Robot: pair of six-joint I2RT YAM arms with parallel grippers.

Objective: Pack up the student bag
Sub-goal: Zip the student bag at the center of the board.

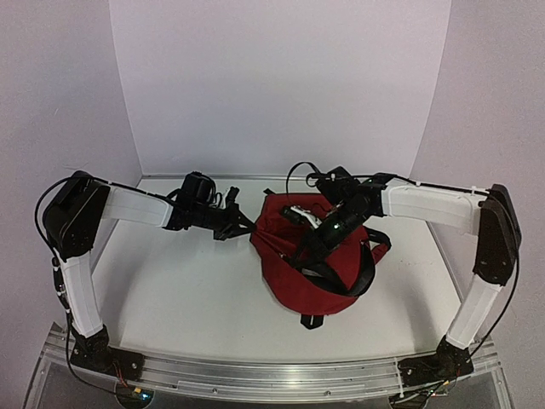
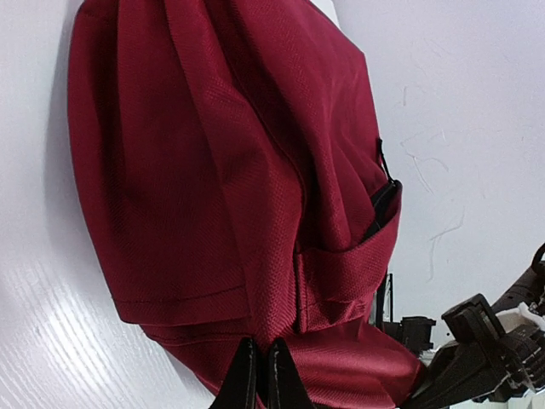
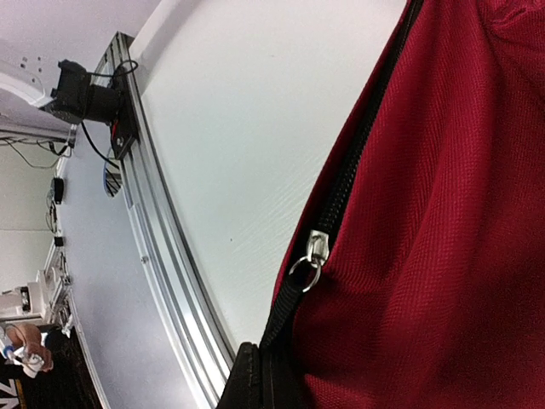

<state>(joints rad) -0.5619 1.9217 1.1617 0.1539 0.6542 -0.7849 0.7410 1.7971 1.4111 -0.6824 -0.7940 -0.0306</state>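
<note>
Backpack (image 1: 285, 277) lies on tabletop (image 1: 187, 290); black zip pull (image 3: 283, 308) is gripped by closed right hand (image 3: 258, 368), likely to work the zip; closed left hand (image 2: 261, 362) is set at backpack edge, probably steadying.

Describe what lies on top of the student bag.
Black straps drape across the student bag, and the right gripper sits over it, shut on a black zip pull. Its contents are hidden by fabric and the arm.

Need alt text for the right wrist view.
Shut claw pinches the black pull of a silver zip slider on the red bag, which fills the right half. White table and its metal rail lie left.
</note>
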